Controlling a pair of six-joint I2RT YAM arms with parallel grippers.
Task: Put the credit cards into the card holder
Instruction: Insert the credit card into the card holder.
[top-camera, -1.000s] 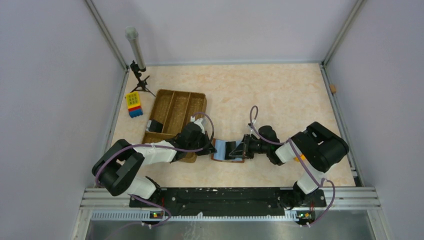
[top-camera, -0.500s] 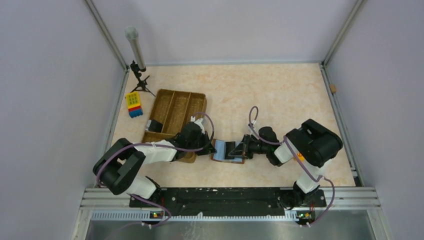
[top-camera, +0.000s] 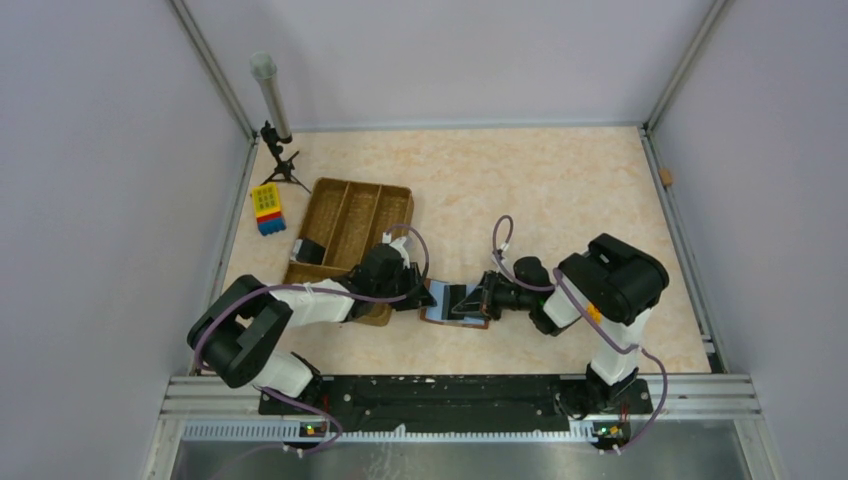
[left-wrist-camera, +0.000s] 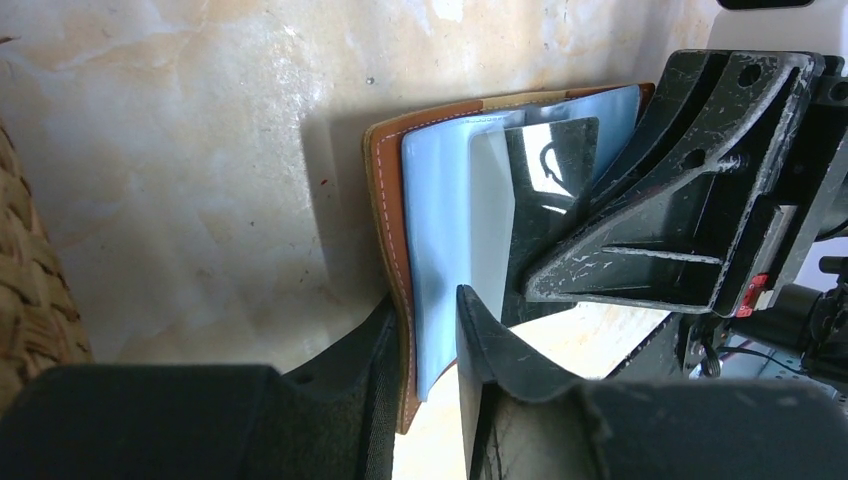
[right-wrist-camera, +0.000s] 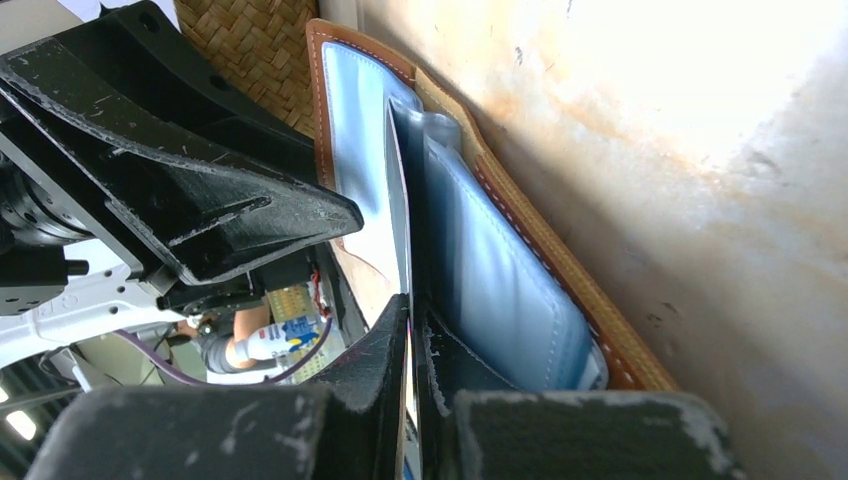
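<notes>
your left end effector (left-wrist-camera: 428, 318) straddles the edge of the card holder (left-wrist-camera: 384, 200), ready to steady it on the counter (left-wrist-camera: 200, 150) so your right end effector (right-wrist-camera: 410, 322), clamped on a credit card (left-wrist-camera: 548, 165), can slide it in.

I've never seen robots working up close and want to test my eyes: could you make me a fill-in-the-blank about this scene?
1. The left end effector straddles the edge of the brown leather ____.
2. The right end effector pinches a thin, glossy ____.
3. The yellow-and-blue block lies just left of the woven ____.

Missing words: holder; card; tray.
</notes>
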